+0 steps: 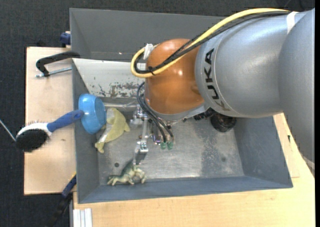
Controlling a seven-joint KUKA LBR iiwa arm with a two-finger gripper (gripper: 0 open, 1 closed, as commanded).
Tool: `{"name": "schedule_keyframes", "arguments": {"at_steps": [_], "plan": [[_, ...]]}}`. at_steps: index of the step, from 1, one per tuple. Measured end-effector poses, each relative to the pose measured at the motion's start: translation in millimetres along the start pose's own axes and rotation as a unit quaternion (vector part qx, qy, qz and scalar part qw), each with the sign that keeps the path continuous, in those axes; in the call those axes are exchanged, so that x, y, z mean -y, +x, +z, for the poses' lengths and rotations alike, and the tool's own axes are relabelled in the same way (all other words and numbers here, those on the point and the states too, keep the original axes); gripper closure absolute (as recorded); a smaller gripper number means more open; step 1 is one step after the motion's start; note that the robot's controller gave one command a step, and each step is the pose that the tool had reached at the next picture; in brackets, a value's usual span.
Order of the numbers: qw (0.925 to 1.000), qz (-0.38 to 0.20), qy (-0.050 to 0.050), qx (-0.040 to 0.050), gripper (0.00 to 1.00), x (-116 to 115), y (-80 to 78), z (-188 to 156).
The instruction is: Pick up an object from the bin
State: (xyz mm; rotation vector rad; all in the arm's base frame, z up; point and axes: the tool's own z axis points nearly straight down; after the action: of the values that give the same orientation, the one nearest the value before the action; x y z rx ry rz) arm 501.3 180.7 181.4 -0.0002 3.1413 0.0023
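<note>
My gripper (140, 150) hangs below the orange wrist cover, near the middle of the bin floor and slightly toward the front. Its tip is just above a small olive-green toy dinosaur (128, 176) that lies against the bin's front wall. Nothing shows in the gripper. A pale yellow, crumpled, glove-like piece (113, 128) lies to its left. Beyond that, a blue cup (92, 113) rests on its side against the left wall.
A brush (33, 136) with a blue handle lies across the left rim, its bristle head outside the bin and its handle ending at the blue cup. A black round thing (223, 122) sits at the right, partly under the arm, which covers the bin's back right.
</note>
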Motion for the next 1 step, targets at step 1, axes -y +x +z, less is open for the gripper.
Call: {"name": "schedule_keyframes", "arguments": {"at_steps": [1], "plan": [[0.9884,-0.151,-0.002,0.0075,0.00,-29.5,-2.7,91.8]]}}
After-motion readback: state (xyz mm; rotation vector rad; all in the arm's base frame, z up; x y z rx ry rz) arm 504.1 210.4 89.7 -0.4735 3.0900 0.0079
